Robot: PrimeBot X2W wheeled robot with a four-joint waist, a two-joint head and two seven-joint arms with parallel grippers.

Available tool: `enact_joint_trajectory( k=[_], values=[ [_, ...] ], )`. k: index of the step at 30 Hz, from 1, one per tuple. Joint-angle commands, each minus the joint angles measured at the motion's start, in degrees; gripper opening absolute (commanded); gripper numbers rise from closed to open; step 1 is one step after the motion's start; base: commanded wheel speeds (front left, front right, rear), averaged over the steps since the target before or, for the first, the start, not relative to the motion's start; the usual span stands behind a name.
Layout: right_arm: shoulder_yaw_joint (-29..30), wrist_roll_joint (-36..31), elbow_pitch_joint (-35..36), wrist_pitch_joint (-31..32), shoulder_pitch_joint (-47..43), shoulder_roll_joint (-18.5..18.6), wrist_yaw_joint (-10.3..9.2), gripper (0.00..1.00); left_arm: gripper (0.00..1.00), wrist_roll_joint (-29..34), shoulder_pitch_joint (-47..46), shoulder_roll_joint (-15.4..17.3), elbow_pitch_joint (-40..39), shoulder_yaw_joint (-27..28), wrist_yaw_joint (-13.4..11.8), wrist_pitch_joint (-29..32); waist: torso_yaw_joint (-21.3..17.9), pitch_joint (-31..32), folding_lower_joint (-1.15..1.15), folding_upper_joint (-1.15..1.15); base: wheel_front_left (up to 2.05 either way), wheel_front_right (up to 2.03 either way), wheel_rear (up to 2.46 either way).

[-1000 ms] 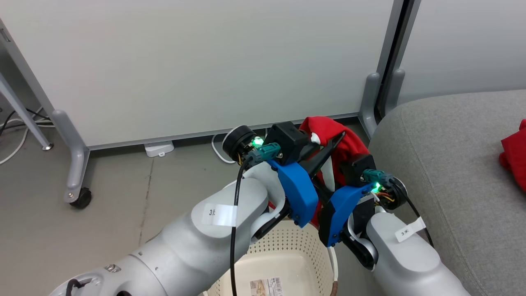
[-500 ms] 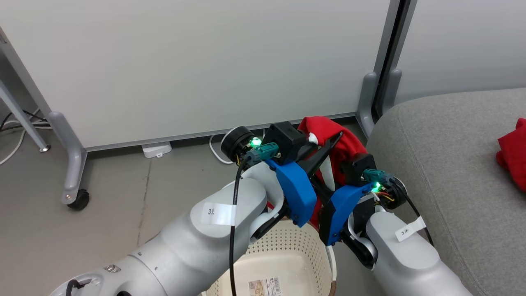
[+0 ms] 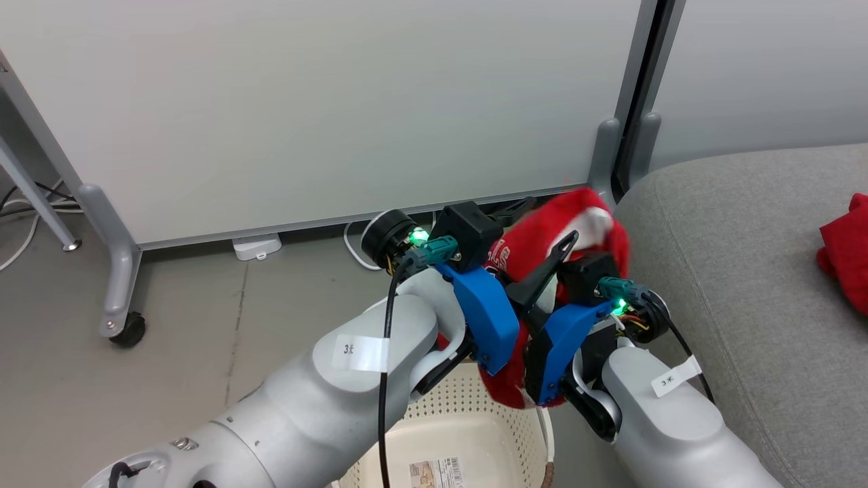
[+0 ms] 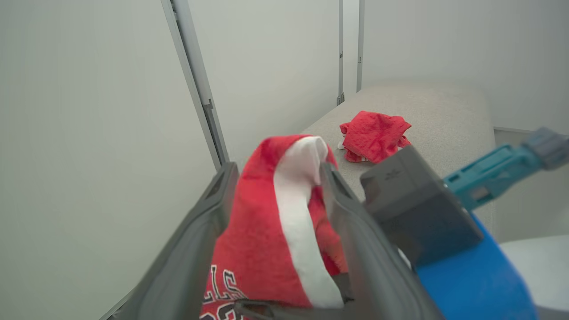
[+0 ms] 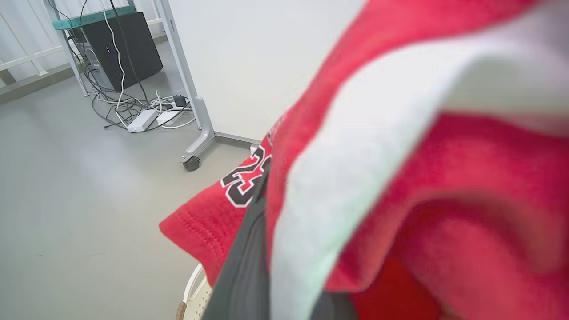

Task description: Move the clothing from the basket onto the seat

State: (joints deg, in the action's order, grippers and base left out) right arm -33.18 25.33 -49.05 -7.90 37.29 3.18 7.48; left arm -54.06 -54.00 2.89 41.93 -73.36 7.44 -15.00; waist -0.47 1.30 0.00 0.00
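Fingers [image 4: 195, 249] of the left gripper [image 4: 276, 168] are spread wide; jersey [image 4: 246, 249] is carried pinched in the right gripper [image 3: 568, 244], basket drop likely called for.

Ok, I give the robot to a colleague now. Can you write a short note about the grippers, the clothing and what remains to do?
Grippers: the left gripper is open, with its fingers on either side of the jersey. The right gripper is shut on the jersey and holds it up above the far side of the basket, beside the sofa.
The other red garment lies on the sofa.
Left: carry the jersey over the basket and release it. The part of the basket in view holds no clothing.
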Motion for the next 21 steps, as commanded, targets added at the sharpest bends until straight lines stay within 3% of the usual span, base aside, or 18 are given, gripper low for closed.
enact_joint_trajectory(
  k=[1,9,21],
  values=[
    [-0.15,0.30,-0.11,-0.36,0.85,0.15,0.03,0.00,1.00,-0.12,0.45,-0.01,0.01,-0.18,0.06,-0.27,0.02,-0.01,0.00,0.00,0.00,0.00,0.00],
    [-0.56,0.99,-0.41,-0.86,1.41,0.44,0.02,0.00,1.00,1.40,-0.34,0.00,0.63,1.52,-0.21,-0.27,0.25,-0.25,0.00,0.00,0.00,0.00,0.00],
    [1.87,0.90,2.01,-2.29,1.04,2.50,0.03,0.00,1.00,14.02,11.42,2.42,-5.99,17.75,-1.43,-0.23,1.56,-1.63,0.00,0.00,0.00,0.00,0.00]
  ],
)
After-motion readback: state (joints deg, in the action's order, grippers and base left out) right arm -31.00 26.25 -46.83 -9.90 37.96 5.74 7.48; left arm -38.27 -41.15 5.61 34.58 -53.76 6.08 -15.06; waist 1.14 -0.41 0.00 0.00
